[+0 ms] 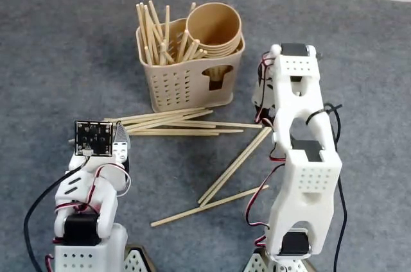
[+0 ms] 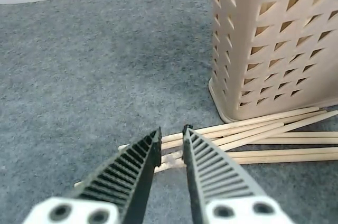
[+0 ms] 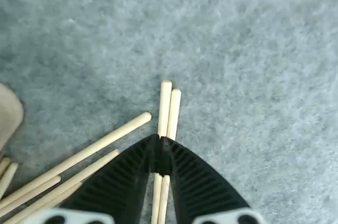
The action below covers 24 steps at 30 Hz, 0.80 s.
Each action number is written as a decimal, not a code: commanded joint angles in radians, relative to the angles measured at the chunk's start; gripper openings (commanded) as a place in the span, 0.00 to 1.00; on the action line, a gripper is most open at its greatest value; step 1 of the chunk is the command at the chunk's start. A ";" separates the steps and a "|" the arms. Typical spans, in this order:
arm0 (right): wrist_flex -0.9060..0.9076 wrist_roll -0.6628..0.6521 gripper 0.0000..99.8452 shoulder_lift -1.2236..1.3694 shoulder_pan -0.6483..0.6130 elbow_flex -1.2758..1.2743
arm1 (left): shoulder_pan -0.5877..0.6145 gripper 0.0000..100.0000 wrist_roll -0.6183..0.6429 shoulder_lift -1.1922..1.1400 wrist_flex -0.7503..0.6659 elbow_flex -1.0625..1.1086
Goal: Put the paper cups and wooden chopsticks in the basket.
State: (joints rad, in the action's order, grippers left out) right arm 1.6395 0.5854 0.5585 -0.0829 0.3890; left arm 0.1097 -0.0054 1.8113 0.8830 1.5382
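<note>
Black ridged right hand (image 3: 159,140) shut just above two pale wooden chopsticks (image 3: 168,105) lying on the grey felt counter (image 3: 253,49). Left hand (image 2: 171,133) apart, tips over the ends of the loose chopstick pile (image 2: 264,139), just beside the beige perforated plastic basket (image 2: 274,39). Stacked brown paper cups (image 1: 215,25) and more chopsticks (image 1: 154,31) stand inside it.

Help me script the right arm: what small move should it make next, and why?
Probably open the fingers, then lower a little. The right gripper looks shut just above a pair of pale wooden chopsticks lying on the grey carpet, so gripping them comes before swinging toward the beige perforated plastic basket.
</note>
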 commanded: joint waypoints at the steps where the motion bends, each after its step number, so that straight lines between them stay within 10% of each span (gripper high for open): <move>1: -0.005 -0.014 0.01 -0.077 -0.012 0.007 | 0.010 0.08 -0.008 0.008 -0.020 -0.005; 24: 0.064 -0.014 0.02 0.216 -0.010 0.213 | 0.010 0.08 -0.008 0.008 -0.020 -0.007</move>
State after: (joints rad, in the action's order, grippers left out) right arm 1.6609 0.5838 0.7825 -0.0813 0.5424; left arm 0.1097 -0.0054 1.8113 0.8830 1.5382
